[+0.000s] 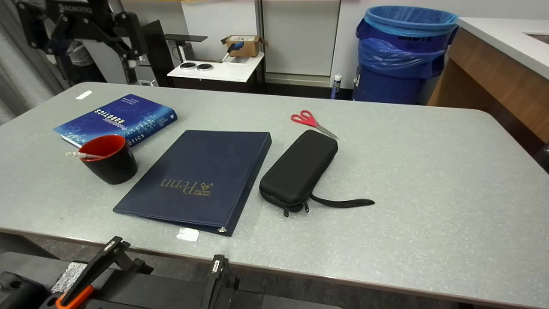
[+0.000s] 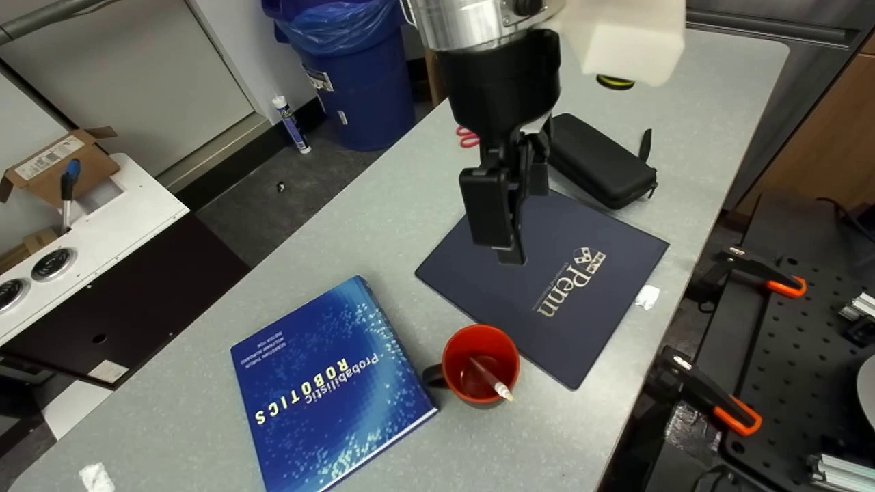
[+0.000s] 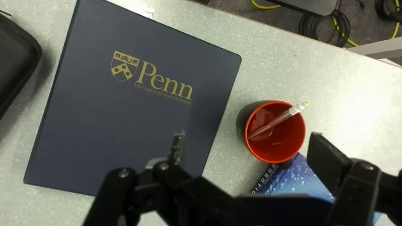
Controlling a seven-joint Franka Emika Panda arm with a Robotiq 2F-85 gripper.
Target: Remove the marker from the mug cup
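Pincer gapes wide, well above the marker, which leans inside the mug cup.

Below the black fingers, the mug is black, inside red; the marker partly white; the folder gold-lettered navy.

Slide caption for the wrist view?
Open jaws; marker leaning in the mug beside the folder, book partly hidden.
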